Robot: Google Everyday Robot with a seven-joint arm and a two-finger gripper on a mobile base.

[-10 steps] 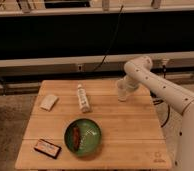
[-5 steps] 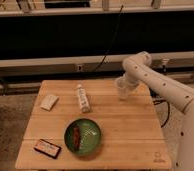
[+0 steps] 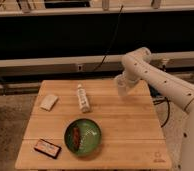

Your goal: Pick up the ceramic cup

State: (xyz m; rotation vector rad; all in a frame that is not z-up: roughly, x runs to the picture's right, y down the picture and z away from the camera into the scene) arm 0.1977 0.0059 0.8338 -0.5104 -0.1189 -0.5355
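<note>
since a second ago: arm's elbow rose a little; gripper [image 3: 122, 86] at ceramic cup [image 3: 121, 87], far right of table [image 3: 125, 130], finger state i cannot tell; step: grasping; next, i confirm hold, lift

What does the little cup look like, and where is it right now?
The ceramic cup is small and pale whitish, a bit wider at the top, with no handle showing. It stands upright near the far right corner of the wooden table. The robot's hand is right at the cup, covering part of it. Nothing else on the table touches it.
</note>
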